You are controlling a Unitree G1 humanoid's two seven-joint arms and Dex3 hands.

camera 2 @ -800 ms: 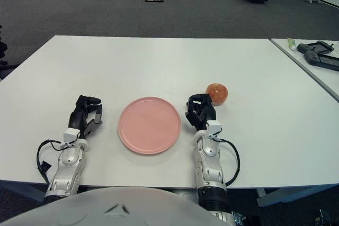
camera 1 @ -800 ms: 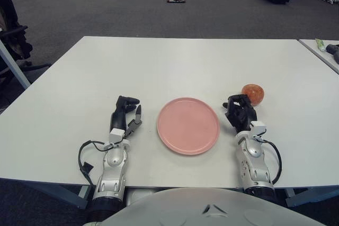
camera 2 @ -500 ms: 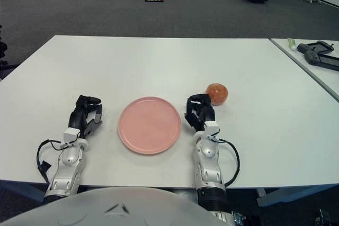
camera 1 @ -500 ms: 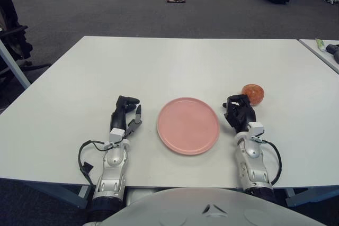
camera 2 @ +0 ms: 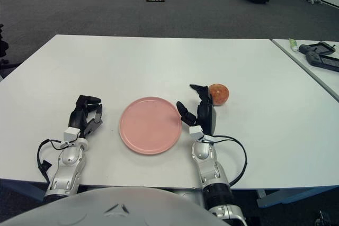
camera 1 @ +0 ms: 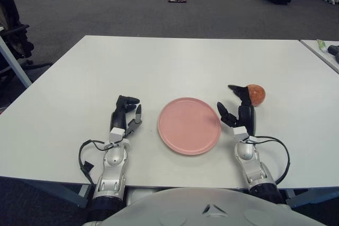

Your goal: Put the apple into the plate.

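Observation:
A red-orange apple (camera 1: 256,93) sits on the white table (camera 1: 175,62), to the right of the pink plate (camera 1: 189,125). The plate is empty and lies flat at the table's near middle. My right hand (camera 1: 237,108) is raised between the plate and the apple, its fingers spread open, just left of and nearer than the apple, holding nothing. My left hand (camera 1: 126,114) rests on the table left of the plate, fingers loosely curled and empty.
A second table (camera 2: 312,59) at the right edge carries a dark device (camera 2: 320,56) and a small green-white tube (camera 2: 293,43). Grey carpet lies beyond the table, with a small dark object (camera 1: 176,0) on the floor.
My right hand has lifted off the table and opened its fingers, which were curled before. The apple, plate and left hand have not moved.

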